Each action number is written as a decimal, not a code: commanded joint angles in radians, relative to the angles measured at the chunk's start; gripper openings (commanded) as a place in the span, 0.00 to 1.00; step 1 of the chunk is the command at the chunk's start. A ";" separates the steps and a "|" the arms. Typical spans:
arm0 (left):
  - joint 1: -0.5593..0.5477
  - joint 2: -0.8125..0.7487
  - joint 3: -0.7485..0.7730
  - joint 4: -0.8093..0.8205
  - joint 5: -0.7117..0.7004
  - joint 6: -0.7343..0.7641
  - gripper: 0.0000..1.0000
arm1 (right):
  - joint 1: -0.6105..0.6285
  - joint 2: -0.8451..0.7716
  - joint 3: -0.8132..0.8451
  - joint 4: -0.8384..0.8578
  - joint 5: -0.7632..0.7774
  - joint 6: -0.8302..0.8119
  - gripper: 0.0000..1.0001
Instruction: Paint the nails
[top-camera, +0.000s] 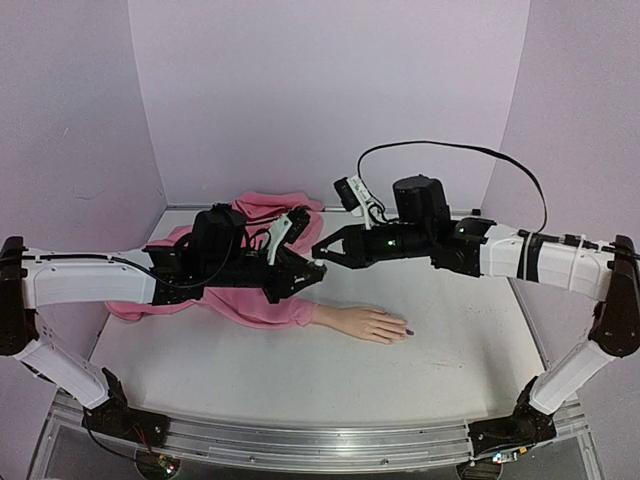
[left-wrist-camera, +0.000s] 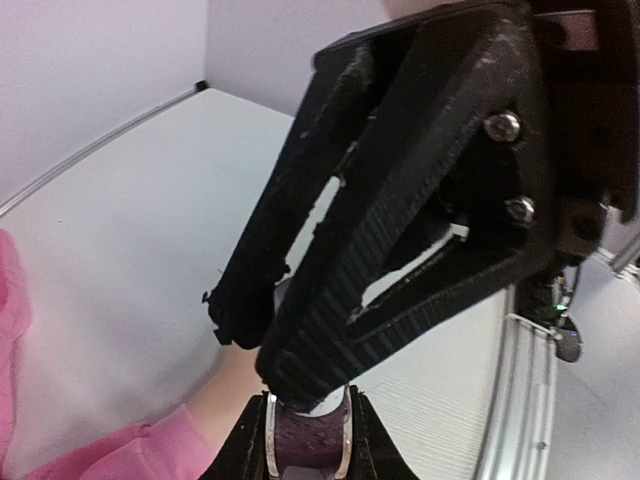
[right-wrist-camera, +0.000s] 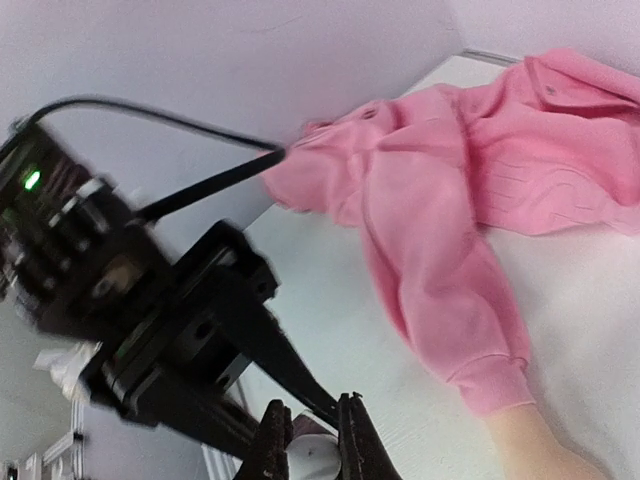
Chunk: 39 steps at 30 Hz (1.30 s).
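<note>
The mannequin hand lies palm down mid-table with a pink sleeve. One nail at a fingertip looks dark; the other nails are too small to tell. My left gripper is shut on a small dark purple polish bottle and holds it above the sleeve cuff. My right gripper meets it from the right and is shut on the bottle's white cap. In the left wrist view the right gripper's fingers cover the cap. The nails are out of both wrist views.
The pink garment is bunched at the back left, in the corner of the lilac walls. It fills the upper right of the right wrist view. The table's metal front rail runs between the arm bases.
</note>
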 joint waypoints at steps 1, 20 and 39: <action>0.037 0.026 0.131 0.039 -0.528 0.032 0.00 | 0.087 0.010 0.051 -0.224 0.554 0.220 0.00; 0.016 0.044 0.059 0.034 -0.274 0.060 0.59 | 0.181 -0.030 0.061 -0.198 0.915 0.151 0.00; 0.019 -0.170 -0.080 0.027 -0.193 0.048 0.99 | -0.341 -0.323 -0.507 -0.181 1.102 0.188 0.00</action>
